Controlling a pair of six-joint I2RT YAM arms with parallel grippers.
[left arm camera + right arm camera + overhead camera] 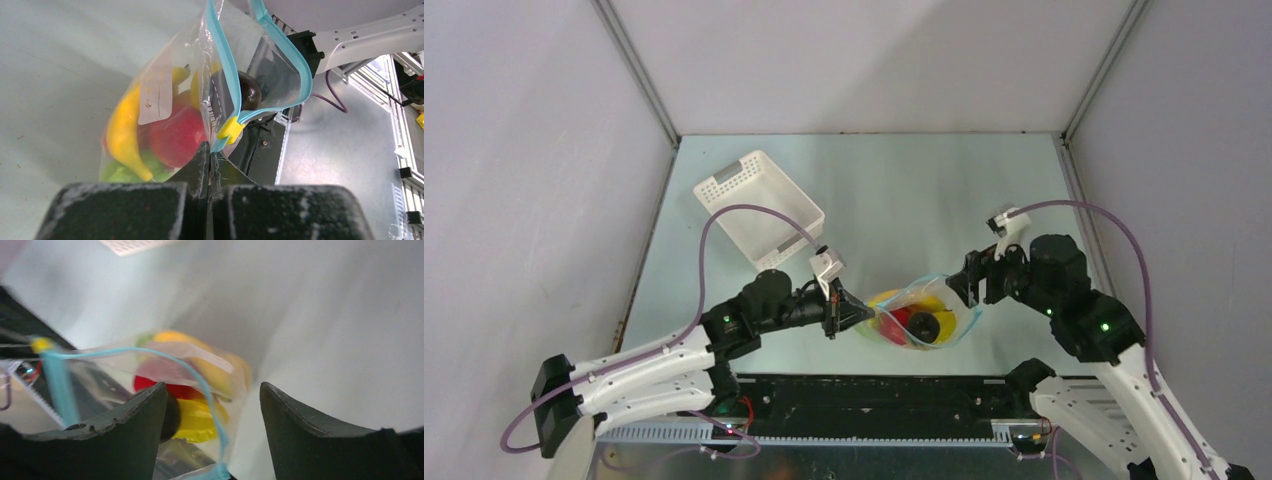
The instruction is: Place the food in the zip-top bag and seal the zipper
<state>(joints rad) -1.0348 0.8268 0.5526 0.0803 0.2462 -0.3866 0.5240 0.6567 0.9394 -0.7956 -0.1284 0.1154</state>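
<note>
so, the bag (952, 316) lies on the table (904, 190) near its front edge, between the two arms, with the food (904, 322) inside it. the left gripper (209, 150) has its jaws pressed together on the bag's corner, just below the yellow slider (230, 128). that wrist view shows a banana (124, 130), a red fruit (177, 135), a green piece (117, 174) under them and a dark fruit (250, 90) higher up, all behind clear plastic. the zipper (226, 65) is not sealed: its two blue strips bow apart beyond the slider. the right gripper (212, 390) has its jaws spread wide, with the bag's other end in the gap between them; whether a finger touches the plastic i cannot tell. the white basket (759, 208) sits well apart at the far left, set at an angle.
</note>
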